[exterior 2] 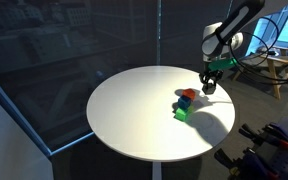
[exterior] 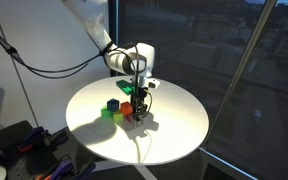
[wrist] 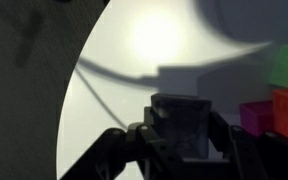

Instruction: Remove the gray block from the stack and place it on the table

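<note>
**Gray block gripped beside the stack**

Gray block (wrist: 181, 120) sits between the fingers of the gripper (wrist: 182, 142), just beside the stack (wrist: 279, 95) and apart from it. The jaws look clenched on two opposite faces of the block. It hangs clear of the table (wrist: 134, 60), though I cannot tell by how much. In both exterior views the gripper (exterior: 139, 98) (exterior 2: 211, 87) points straight down next to the stack (exterior: 119, 108) (exterior 2: 184, 102). The block looks small and dark there.

It is a small cube with sharp edges, probably light and rigid. Its smooth sides might slip, so flat opposite faces are the place to hold it. The magenta cube (wrist: 254, 118) is the part of the stack nearest the gripper, close to one finger, and a sideways move that way could knock it. Away from the stack the white top is bare and wide. Farther out the table's rim curves round, so a spot well short of that rim seems safest for setting the block down.
</note>
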You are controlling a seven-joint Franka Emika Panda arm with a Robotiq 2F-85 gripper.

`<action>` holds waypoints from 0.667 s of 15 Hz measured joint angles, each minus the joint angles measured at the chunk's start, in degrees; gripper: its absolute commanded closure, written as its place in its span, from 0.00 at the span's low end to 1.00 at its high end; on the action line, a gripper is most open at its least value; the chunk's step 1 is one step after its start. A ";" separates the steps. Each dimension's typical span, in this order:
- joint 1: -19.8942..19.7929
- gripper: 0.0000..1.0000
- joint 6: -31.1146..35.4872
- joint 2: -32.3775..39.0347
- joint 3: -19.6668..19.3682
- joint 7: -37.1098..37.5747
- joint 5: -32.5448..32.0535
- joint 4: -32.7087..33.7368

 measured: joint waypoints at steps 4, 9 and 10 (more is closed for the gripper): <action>0.00 0.71 0.00 1.08 -0.03 0.00 0.02 0.54; 0.00 0.23 0.01 2.40 -0.15 0.00 0.02 1.31; 0.00 0.22 0.03 2.57 -0.20 0.00 0.02 1.42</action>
